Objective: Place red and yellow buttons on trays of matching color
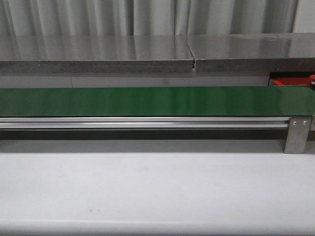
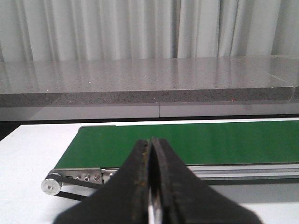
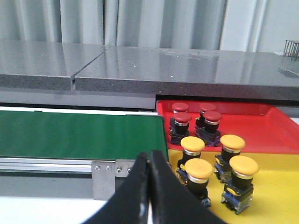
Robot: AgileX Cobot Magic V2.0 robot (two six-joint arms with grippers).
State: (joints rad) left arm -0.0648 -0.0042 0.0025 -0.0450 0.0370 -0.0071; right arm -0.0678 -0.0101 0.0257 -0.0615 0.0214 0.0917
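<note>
The belt (image 1: 147,101) is deep green with pale glare streaks, edged by a silver rail (image 1: 142,123). The table (image 1: 157,191) is plain white. Behind runs a speckled grey counter (image 1: 93,53), and grey-white pleated curtains (image 2: 140,28) hang beyond. In the right wrist view the red tray (image 3: 261,128) is bright red, carrying dark-red capped buttons (image 3: 181,119) on black bodies; the yellow tray (image 3: 280,186) is vivid yellow, holding buttons (image 3: 244,164) with amber-yellow caps, chrome collars and black bases. Both grippers' fingers (image 2: 135,186) are black
</note>
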